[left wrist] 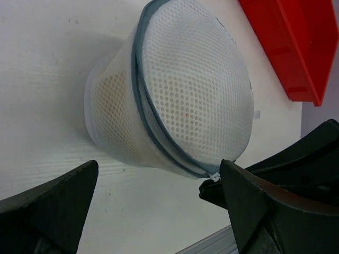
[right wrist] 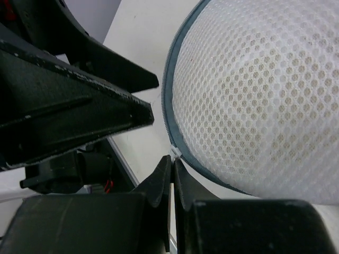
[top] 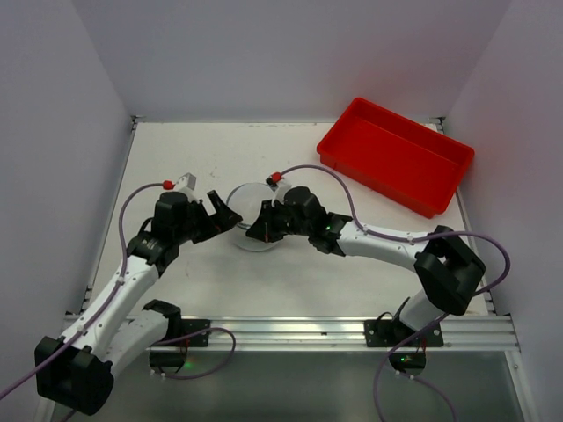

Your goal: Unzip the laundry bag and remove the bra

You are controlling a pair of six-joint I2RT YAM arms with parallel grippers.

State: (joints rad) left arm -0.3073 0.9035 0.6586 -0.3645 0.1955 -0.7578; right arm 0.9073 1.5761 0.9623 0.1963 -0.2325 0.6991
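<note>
The laundry bag [top: 249, 204] is a round white mesh drum standing upright at the table's middle, with a grey-blue zipper [left wrist: 142, 106] round its rim. The zipper looks closed where it shows. A beige mass tints the mesh [left wrist: 196, 100] from inside; the bra cannot be made out as such. My right gripper [right wrist: 174, 168] is shut on the small white zipper pull [right wrist: 176, 153] at the bag's [right wrist: 265, 95] upper rim. My left gripper [left wrist: 159, 203] stands wide open just left of the bag [left wrist: 185, 90], touching nothing, its right finger [left wrist: 265, 211] beside the pull [left wrist: 214, 177].
A red plastic tray [top: 396, 158] sits at the back right of the table, its corner also in the left wrist view [left wrist: 296, 47]. The metal rail [top: 290, 330] runs along the near edge. White walls close in the table on three sides.
</note>
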